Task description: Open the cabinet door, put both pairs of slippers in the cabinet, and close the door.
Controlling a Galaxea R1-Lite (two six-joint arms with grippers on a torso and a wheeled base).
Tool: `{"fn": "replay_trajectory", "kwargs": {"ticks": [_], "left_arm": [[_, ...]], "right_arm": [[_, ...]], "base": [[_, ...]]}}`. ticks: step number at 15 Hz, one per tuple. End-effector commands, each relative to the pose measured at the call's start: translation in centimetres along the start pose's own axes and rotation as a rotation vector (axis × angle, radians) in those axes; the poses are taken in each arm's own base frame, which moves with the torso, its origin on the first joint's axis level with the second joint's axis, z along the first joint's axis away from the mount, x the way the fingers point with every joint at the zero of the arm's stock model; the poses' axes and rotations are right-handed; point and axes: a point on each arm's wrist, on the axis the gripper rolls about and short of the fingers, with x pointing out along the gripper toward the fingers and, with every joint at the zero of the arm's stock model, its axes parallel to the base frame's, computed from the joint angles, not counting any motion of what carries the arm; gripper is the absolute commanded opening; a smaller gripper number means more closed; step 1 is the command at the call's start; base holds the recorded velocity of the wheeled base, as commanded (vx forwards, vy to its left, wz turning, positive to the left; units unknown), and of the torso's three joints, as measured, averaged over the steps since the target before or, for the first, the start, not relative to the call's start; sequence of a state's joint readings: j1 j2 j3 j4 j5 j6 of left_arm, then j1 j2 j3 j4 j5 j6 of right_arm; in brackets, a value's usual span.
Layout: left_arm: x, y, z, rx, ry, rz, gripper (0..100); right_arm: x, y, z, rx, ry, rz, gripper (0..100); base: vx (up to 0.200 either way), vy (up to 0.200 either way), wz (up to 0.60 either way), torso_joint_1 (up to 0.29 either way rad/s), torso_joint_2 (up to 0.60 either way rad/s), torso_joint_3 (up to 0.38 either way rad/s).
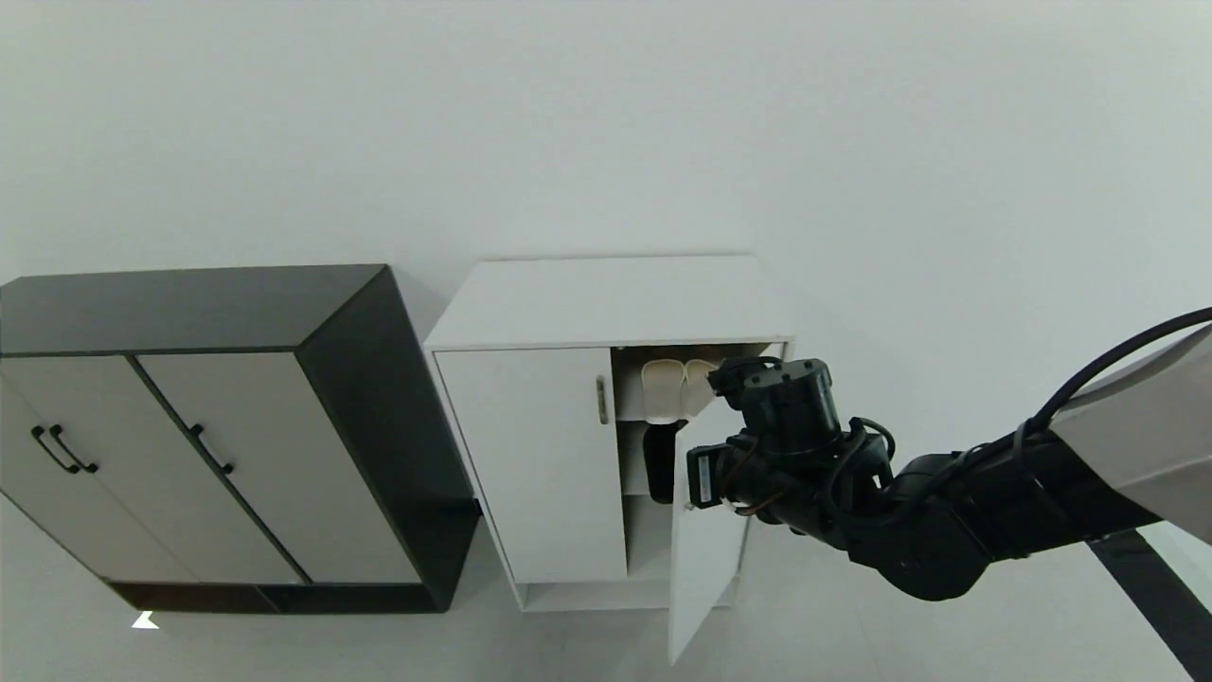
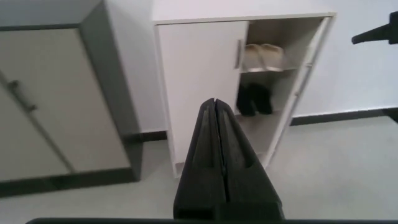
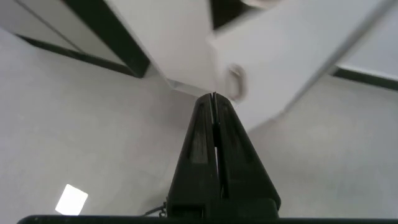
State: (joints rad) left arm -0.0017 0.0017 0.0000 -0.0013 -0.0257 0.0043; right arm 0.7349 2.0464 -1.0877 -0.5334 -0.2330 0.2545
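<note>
- Now, both pairs of slippers sit inside the white cabinet [image 1: 606,303], so I judge that only closing the door is left.
- The pale slippers [image 1: 677,386] lie side by side on the top shelf. The dark slippers [image 1: 660,464] stand on the shelf just below them.
- The right door [image 1: 701,568] hangs open, swung out to the near side, while the left door [image 1: 530,464] is shut.
- My right gripper [image 3: 214,98] is clenched and empty, its tip near the handle [image 3: 235,81] on the open door's outer face. I cannot tell whether it touches the door. Closed fingers make a blunt pusher, which suits swinging the door home.
- My left gripper [image 2: 214,102] is clenched too and grasps nothing. It is held well apart from the white cabinet, probably to keep out of the door's path.
- A dark cabinet [image 1: 189,303] stands just left of the white one, with its doors closed.
</note>
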Motion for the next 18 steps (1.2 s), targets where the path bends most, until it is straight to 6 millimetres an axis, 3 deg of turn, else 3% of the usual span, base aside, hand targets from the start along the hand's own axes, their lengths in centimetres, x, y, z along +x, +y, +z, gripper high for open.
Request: {"fn": "replay_trajectory", "kwargs": {"ticks": [1, 5, 11, 15, 18], "left_arm": [[0.0, 0.0, 0.0, 0.000, 0.001, 0.000, 0], [0.0, 0.0, 0.0, 0.005, 0.001, -0.002, 0], [0.0, 0.0, 0.0, 0.002, 0.001, -0.006, 0], [0.0, 0.0, 0.0, 0.003, 0.003, -0.006, 0], [0.0, 0.0, 0.0, 0.003, 0.003, -0.006, 0]], "right_arm": [[0.0, 0.0, -0.1, -0.002, 0.001, -0.001, 0], [-0.9, -0.4, -0.7, -0.005, -0.036, 0.013, 0], [-2.0, -2.7, -1.9, 0.003, -0.034, -0.011, 0], [-2.5, -3.5, -2.3, 0.009, -0.032, -0.024, 0], [-3.5, -4.1, -4.1, 0.006, 0.012, -0.037, 0]], "base": [[0.000, 0.000, 0.00, 0.000, 0.00, 0.000], [0.000, 0.000, 0.00, 0.000, 0.00, 0.000], [0.000, 0.000, 0.00, 0.000, 0.00, 0.000], [0.200, 0.000, 0.00, -0.006, 0.00, 0.005], [0.200, 0.000, 0.00, 0.007, 0.00, 0.002]]}}
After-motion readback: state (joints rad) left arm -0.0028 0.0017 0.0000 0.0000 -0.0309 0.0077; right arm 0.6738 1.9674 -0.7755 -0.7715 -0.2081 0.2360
